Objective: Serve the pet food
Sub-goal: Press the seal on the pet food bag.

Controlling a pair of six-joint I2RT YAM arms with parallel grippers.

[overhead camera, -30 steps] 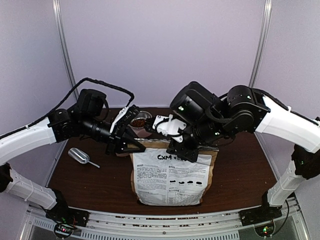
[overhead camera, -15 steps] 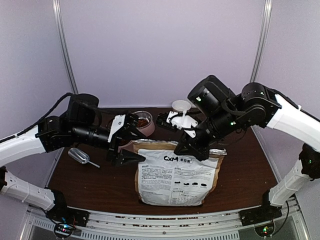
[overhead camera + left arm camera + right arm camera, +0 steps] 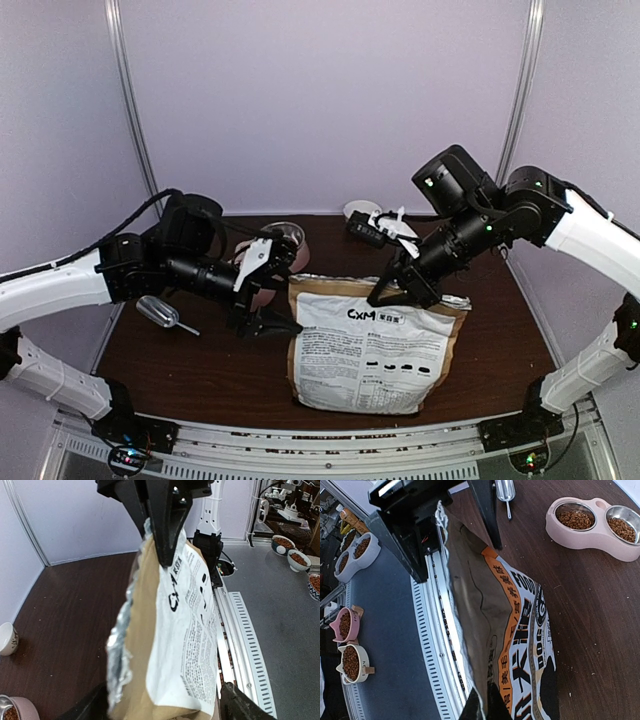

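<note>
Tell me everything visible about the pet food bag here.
The bag is large: white printed front with black text, kraft-brown sides, crinkled silver lining showing along its top. It stands upright on the brown table. The right fingers are shut on its top edge; the left fingers stand open on either side of the bag, not gripping.

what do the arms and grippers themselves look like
The left arm and right arm have smooth white shells on the long links and bulky black joints; small green lights dot the right one. A black cable loops over the left. The left gripper and right gripper have slim black fingers.
</note>
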